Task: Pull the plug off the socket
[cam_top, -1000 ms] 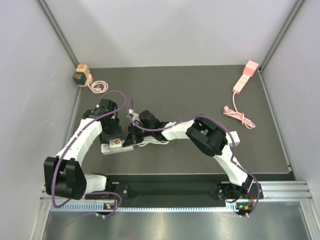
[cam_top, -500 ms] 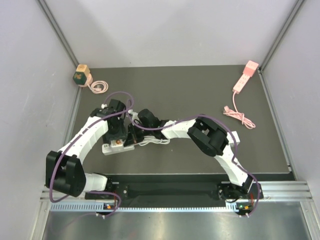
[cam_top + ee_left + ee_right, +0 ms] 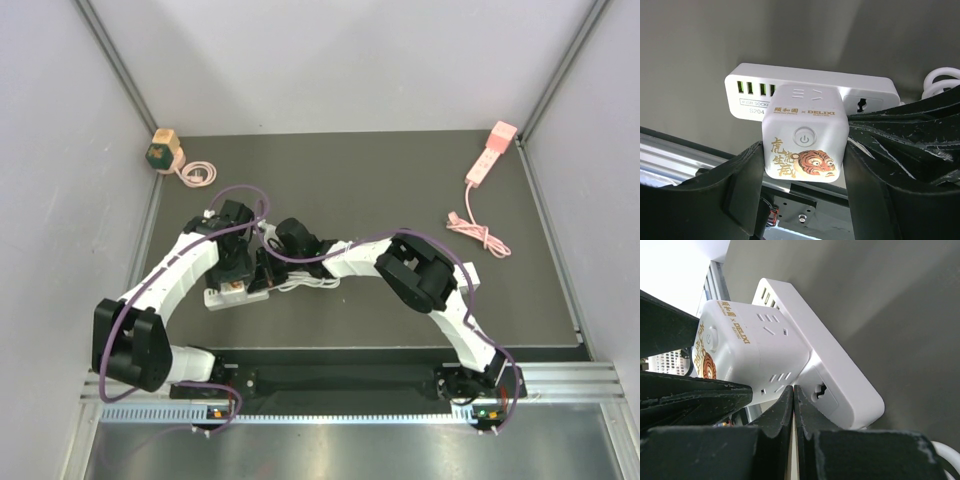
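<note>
On the dark grey table mat (image 3: 400, 190), the left gripper (image 3: 804, 157) clamps a white tiger-printed cube plug (image 3: 805, 135) seated in a long white power strip (image 3: 752, 85); the right gripper (image 3: 793, 402), pinched closed, touches the strip beside it.

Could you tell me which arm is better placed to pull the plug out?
Left: the left pincer clasps both sides of the cube plug seated in the power strip. The right pincer is shut, tips at the strip, likelier bracing it.
</note>
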Controlling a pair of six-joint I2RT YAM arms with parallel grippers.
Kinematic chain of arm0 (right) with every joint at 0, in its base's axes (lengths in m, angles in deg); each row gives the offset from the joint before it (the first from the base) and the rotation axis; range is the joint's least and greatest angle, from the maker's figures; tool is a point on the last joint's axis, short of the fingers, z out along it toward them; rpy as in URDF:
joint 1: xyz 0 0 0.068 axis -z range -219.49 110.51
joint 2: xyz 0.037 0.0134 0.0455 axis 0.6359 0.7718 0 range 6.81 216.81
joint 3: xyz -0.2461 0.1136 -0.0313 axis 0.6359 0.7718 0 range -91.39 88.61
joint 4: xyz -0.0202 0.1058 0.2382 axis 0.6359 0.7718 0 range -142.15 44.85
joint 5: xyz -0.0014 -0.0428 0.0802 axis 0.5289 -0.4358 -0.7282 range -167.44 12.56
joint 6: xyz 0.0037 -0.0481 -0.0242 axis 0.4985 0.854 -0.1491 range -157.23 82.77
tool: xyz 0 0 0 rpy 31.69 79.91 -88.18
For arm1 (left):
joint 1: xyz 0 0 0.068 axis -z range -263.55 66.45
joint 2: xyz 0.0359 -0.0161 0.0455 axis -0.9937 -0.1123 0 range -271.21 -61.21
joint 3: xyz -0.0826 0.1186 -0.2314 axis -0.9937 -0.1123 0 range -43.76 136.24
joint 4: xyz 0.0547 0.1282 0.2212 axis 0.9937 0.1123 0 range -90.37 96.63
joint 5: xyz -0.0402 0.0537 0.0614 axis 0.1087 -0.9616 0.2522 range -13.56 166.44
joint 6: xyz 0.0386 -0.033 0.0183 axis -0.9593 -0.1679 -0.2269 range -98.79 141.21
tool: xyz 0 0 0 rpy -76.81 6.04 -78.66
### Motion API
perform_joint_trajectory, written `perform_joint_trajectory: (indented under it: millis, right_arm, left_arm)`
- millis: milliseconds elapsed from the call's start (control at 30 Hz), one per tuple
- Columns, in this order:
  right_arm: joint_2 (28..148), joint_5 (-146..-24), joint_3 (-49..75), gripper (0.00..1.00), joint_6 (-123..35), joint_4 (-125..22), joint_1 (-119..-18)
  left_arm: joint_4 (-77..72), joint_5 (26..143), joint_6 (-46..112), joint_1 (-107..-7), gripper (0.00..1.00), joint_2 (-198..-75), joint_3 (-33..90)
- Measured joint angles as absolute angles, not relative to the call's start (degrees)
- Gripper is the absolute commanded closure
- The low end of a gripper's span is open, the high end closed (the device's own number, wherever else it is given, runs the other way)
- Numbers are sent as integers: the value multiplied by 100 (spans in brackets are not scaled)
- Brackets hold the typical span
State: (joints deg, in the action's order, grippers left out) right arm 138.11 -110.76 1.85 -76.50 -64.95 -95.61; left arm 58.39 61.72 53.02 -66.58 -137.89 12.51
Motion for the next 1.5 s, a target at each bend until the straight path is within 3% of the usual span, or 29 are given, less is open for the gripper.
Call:
perform_joint_trajectory:
  millis: [67,133,567,1000,1233,1500]
  right_arm:
    - [13811,-11078,198,100,-7685,-6521,-9556]
    - [13811,-11078,242,100,-7726,-6596,-9554]
    - [13721,-11233,1064,100,-8478,-8038,-9364]
    - [13837,-11192,1092,100,-8375,-7682,-9165]
    - [13011,-11332,1905,65,-7641,-7157,-9158]
    - [12111,-12094,1610,39,-6649,-6038,-8977]
  left_arm:
    - [5839,6170,5306,-6658,84,-13785,1251]
    - [5839,6167,5311,-6658,100,-13776,1246]
    - [5789,6884,5422,-7298,100,-12915,884]
    - [5850,6976,5101,-7447,100,-12653,864]
    - [5839,7494,4898,-7445,100,-12749,927]
    - [5837,7708,4705,-7445,100,-12734,932]
